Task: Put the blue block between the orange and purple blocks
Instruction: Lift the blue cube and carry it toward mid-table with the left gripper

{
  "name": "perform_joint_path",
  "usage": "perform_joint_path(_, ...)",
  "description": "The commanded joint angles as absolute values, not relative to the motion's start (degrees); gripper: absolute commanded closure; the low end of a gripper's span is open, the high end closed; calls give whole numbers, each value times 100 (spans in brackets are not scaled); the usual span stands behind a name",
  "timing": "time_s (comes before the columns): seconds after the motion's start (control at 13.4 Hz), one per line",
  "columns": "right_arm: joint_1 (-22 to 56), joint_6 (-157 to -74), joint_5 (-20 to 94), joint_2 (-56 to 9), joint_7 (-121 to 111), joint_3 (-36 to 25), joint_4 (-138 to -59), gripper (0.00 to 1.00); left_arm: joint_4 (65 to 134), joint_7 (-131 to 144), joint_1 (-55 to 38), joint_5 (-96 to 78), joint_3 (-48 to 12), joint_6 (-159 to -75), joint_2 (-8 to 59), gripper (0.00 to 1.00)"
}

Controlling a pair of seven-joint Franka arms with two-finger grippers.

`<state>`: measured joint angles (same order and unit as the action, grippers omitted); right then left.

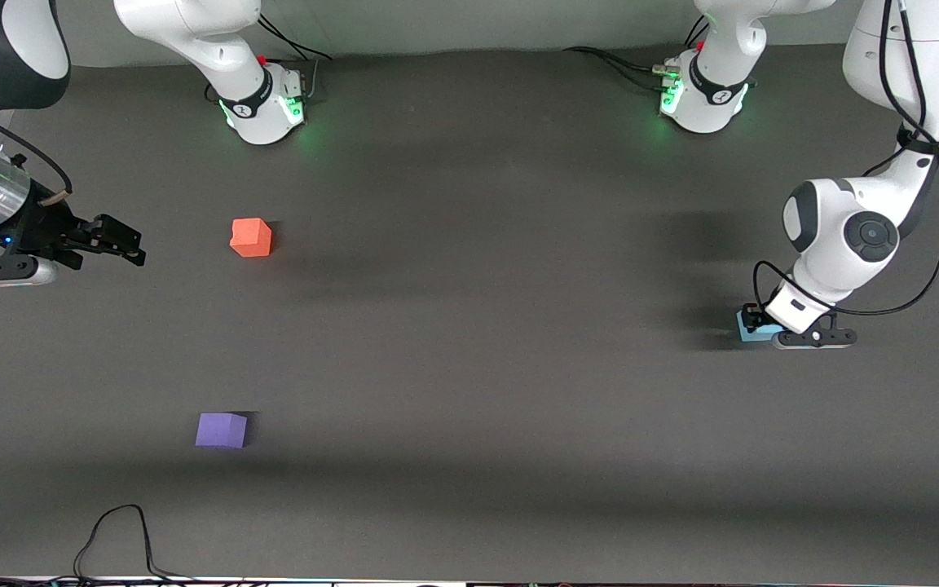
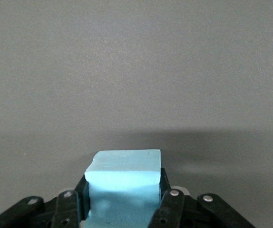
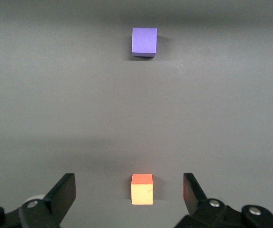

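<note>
A: Left arm pose?

B: It comes from its base at the top of the front view, elbows out over its end of the table, and folds down so the wrist points at the tabletop. The left gripper (image 1: 763, 324) is down at table level. In the left wrist view its fingers (image 2: 170, 202) sit flush against two opposite faces of the blue block (image 2: 124, 183), so the jaws are clamped on it.

A: Is the block lifted?

B: Cannot tell. In the front view the blue block (image 1: 751, 328) shows only as a sliver beside the wrist, at the left arm's end of the dark grey table (image 1: 478, 326), well apart from the other two cubes.

A: Right arm?

B: It waits. It enters from the edge of the front view at its own end of the table, forearm roughly level. The right gripper (image 1: 129, 244) is in the air over bare table beside the orange block (image 1: 251, 237). In the right wrist view its fingers (image 3: 65, 192) stand wide apart, with nothing between them; the orange block (image 3: 142, 188) shows on the table in the gap.

A: Counts?

B: Three cubes: one blue, one orange, one purple. Two arms, two grippers, one black cable (image 1: 115, 534) looping on the table at the edge nearest the front camera.

A: Where are orange and purple?

B: Both toward the right arm's end. The purple block (image 1: 221, 430) lies nearer the front camera than the orange, well apart from it, bare table between. The right wrist view also shows the purple block (image 3: 144, 41).
</note>
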<state>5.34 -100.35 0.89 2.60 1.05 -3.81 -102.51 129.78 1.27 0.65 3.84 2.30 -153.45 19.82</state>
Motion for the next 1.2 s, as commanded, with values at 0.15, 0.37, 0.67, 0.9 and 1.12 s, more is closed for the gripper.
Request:
perform_joint_path(0.15,536,-10046,35,229,-26,-404,-10187,0,11499,403,-166,361,132,-12573,1592,52)
perform_joint_path(0.37,536,-10046,35,229,-26,-404,-10187,0,11233,1569,-902,360,-131,-12024,1371,52)
perform_joint_path(0.67,545,-10046,35,229,-26,-404,-10187,0,10489,3476,-2054,352,-702,-12120,1826,52)
perform_joint_path(0.9,545,-10046,35,229,-26,-404,-10178,0,8988,4541,-3151,439,-773,-12085,3036,52)
perform_joint_path(1.12,545,-10046,35,229,-26,-404,-10187,0,8290,5393,-3918,798,-730,-12129,3944,52)
